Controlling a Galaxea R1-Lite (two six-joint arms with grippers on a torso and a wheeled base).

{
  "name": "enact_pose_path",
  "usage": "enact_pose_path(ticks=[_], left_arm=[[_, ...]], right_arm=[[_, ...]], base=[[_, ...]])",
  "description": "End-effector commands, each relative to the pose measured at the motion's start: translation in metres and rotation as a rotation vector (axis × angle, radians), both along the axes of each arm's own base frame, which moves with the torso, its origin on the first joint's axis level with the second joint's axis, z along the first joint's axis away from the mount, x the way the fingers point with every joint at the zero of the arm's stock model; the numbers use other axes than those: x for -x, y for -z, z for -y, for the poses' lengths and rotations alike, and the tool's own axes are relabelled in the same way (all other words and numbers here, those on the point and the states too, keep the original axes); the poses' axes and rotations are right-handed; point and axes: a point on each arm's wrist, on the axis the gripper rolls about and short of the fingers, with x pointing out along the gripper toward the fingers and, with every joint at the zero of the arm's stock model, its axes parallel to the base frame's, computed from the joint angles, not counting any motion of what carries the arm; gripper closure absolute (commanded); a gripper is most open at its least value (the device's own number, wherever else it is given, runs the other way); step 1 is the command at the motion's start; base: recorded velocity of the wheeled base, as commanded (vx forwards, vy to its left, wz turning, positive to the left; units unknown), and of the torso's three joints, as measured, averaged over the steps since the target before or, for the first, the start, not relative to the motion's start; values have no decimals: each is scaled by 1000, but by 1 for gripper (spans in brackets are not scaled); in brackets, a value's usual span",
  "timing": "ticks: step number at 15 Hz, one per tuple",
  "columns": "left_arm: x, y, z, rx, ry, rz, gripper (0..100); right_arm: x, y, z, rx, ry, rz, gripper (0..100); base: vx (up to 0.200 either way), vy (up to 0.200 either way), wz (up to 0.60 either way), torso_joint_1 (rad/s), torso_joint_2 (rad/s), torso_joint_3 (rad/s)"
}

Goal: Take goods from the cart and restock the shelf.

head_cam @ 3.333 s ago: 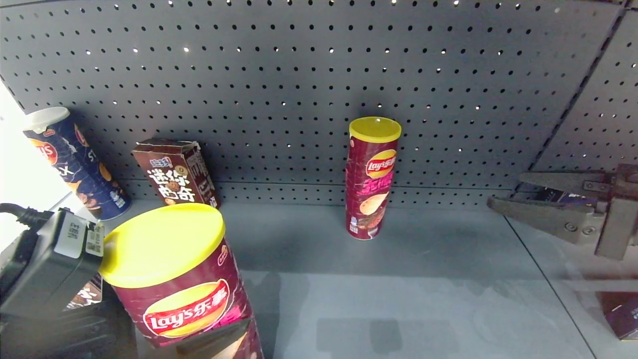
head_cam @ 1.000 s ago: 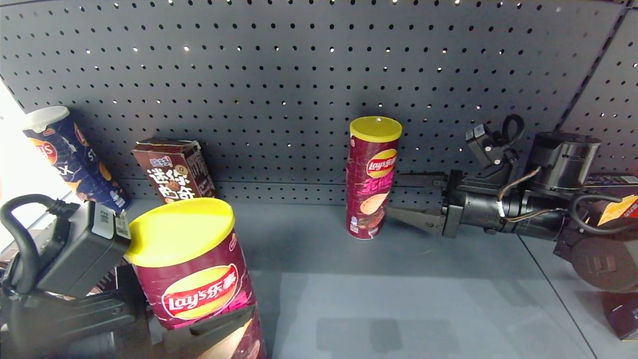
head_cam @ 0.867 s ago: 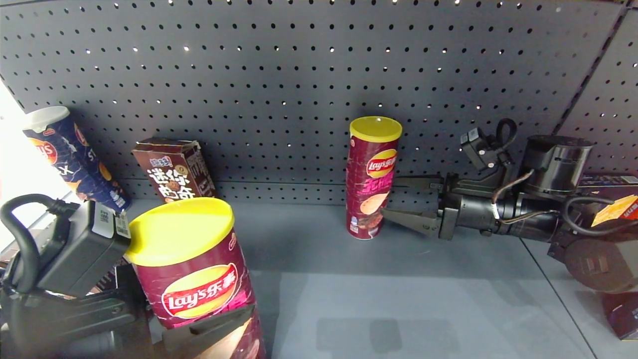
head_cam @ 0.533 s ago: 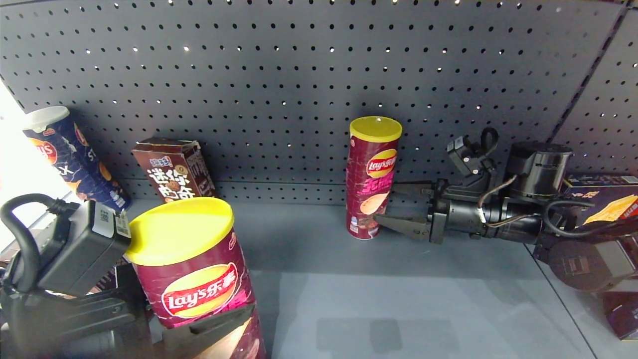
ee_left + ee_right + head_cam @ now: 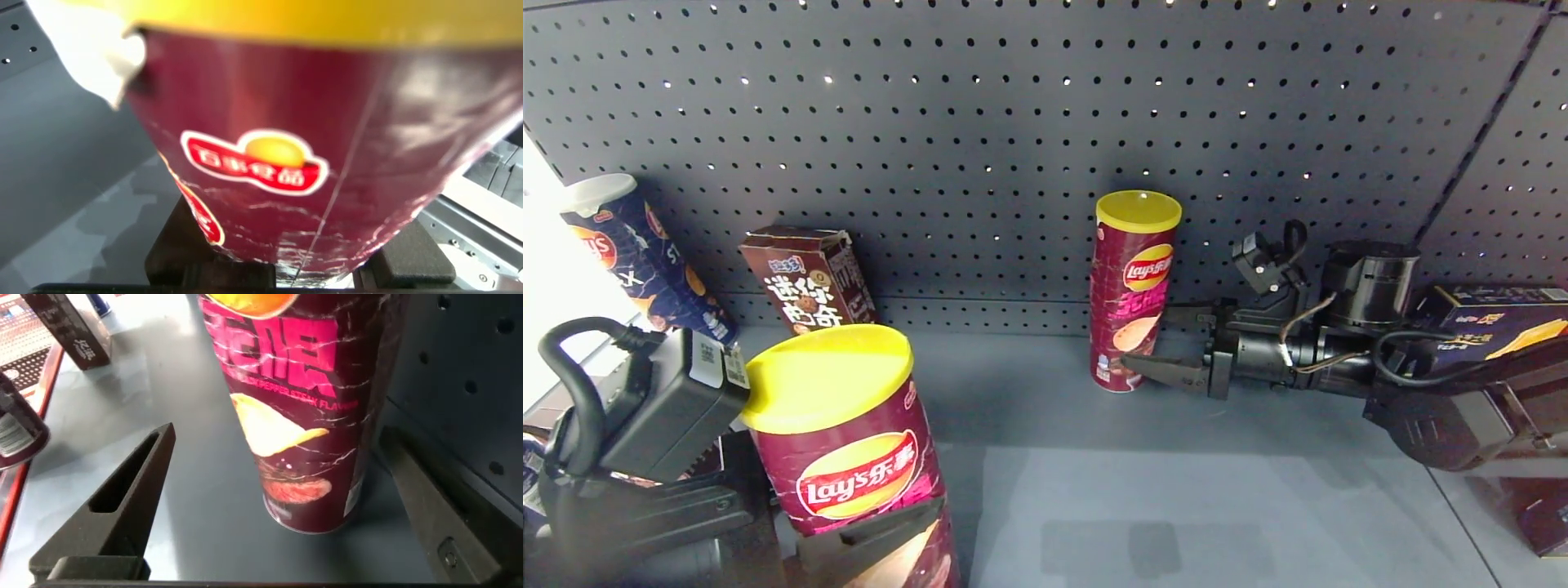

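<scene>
- A blue chip can (image 5: 645,269) with a white lid stands at the far left edge of the head view, tilted against the pegboard wall (image 5: 1013,122).
- Just to its right, a brown snack box (image 5: 810,282) stands on the grey shelf (image 5: 1217,506) by the wall.
- In the lower left, the left gripper (image 5: 866,535) is clamped on a maroon chip can with a yellow lid (image 5: 845,457). In the left wrist view its dark pads (image 5: 188,253) press the can's lower body from both sides.
- At centre, a second maroon can (image 5: 1134,294) stands upright on the shelf, close to the wall.
- Right of centre, the right gripper (image 5: 1168,343) lies level with that can's lower half. Its jaws are spread wide, one finger in front of the can and one behind. In the right wrist view the can sits between the two fingers (image 5: 122,506); contact cannot be told.
- At the right edge, a dark blue box (image 5: 1494,322) lies behind the right arm.
</scene>
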Motion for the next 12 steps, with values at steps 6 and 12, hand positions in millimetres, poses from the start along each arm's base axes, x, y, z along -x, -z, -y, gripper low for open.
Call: enact_pose_path(ticks=[6, 12], left_arm=[[-1, 1, 1, -5, -2, -6, 100], [-1, 2, 0, -7, -2, -8, 100]], right_arm=[[-16, 11, -13, 3, -14, -7, 0], [-23, 17, -24, 3, -32, -6, 0]], base=[[0, 0, 0, 0, 0, 0], [0, 0, 0, 0, 0, 0]])
